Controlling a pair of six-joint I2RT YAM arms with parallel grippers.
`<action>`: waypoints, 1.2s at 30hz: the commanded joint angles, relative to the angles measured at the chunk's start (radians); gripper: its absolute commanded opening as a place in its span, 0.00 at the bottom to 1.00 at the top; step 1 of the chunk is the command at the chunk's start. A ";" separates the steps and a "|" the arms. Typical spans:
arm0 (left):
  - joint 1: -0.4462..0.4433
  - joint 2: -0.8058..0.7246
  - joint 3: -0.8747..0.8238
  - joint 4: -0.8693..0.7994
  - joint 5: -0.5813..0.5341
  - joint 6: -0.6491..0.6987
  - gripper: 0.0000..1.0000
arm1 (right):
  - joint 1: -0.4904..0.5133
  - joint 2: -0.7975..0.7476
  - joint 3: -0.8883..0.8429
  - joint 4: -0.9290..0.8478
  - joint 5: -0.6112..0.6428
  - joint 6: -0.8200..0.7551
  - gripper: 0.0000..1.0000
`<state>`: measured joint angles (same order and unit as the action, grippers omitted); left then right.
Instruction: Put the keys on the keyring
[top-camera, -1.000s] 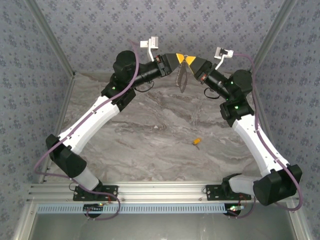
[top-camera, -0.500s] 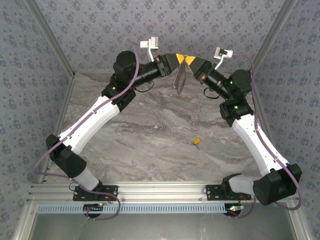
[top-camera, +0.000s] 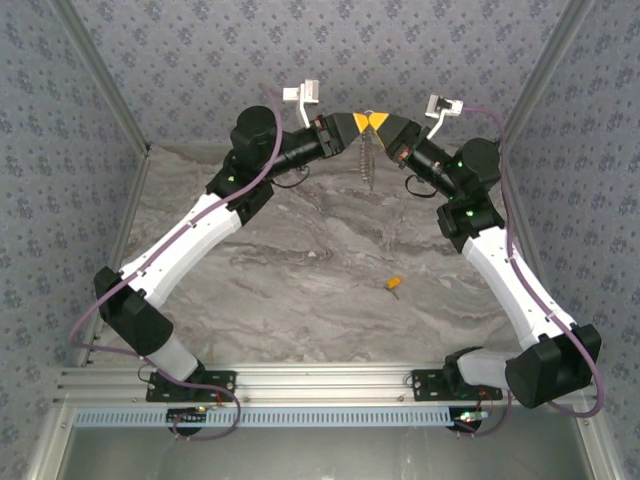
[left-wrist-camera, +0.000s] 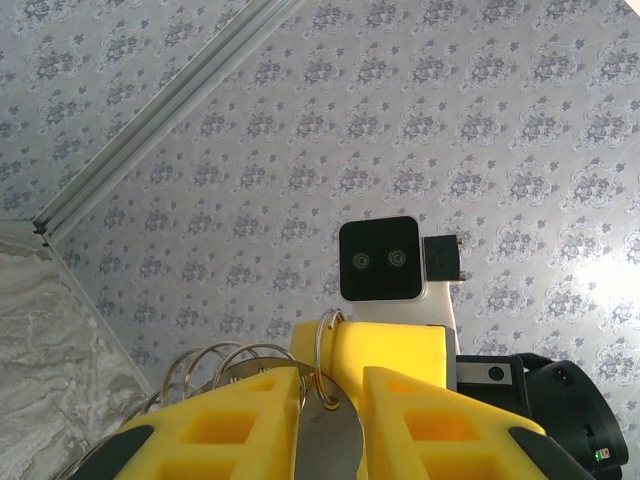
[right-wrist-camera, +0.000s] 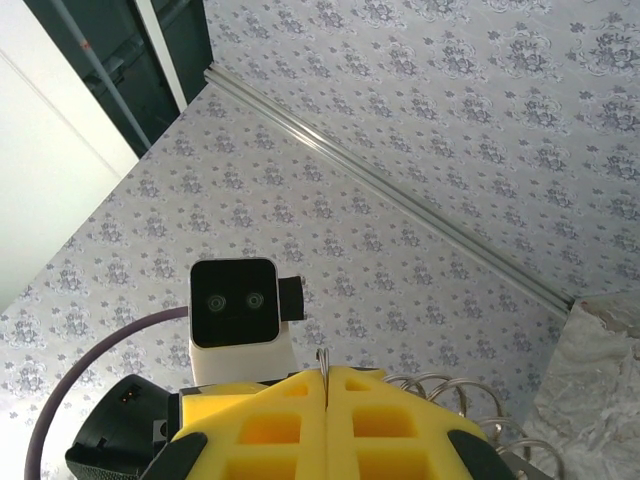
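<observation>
Both arms were raised over the far end of the table (top-camera: 300, 260), and their yellow tips met nose to nose in the air. In the overhead view the left fingers (top-camera: 358, 122) and the right fingers (top-camera: 376, 121) touched at the tips, and the keyring (top-camera: 368, 150) hung between and just below them, its chain dangling above the marble.

The right fingers (right-wrist-camera: 325, 378) were clenched flat together. A thin sliver of the ring's wire (right-wrist-camera: 323, 358) stood up out of the seam between them, so they pinched the keyring. More loops of wire (right-wrist-camera: 440, 385) showed just to the side of those fingers.

The left fingers (left-wrist-camera: 332, 378) stood a little apart. The silvery ring (left-wrist-camera: 315, 345) rose from the gap between them, close against the inner edge of one finger, and leaned on the right arm's yellow finger (left-wrist-camera: 390, 345) just behind it. A flat grey metal piece (left-wrist-camera: 328, 445) filled the gap lower down. Whether the left fingers pressed on it could not be told. A bunch of wire coils (left-wrist-camera: 215, 362) lay beside them on the outer side.

The key (top-camera: 394, 284), small with an orange-yellow head, lay on the table near its middle, well apart from both sets of fingers and nearer the right arm.
</observation>
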<state>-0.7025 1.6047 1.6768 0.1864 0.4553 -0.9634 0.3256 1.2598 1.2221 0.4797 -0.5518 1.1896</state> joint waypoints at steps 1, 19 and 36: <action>-0.007 -0.017 0.002 0.052 0.003 -0.008 0.21 | 0.010 -0.007 0.027 0.051 0.015 0.009 0.00; -0.005 -0.027 0.013 0.031 0.028 0.059 0.00 | 0.012 -0.042 0.004 -0.013 -0.013 -0.011 0.24; 0.023 -0.046 0.248 -0.507 0.226 0.648 0.00 | -0.236 -0.194 -0.089 -0.128 -0.162 -0.010 0.47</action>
<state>-0.6788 1.6012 1.8633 -0.1925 0.6258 -0.4976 0.0944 1.0748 1.1259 0.3645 -0.6518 1.1862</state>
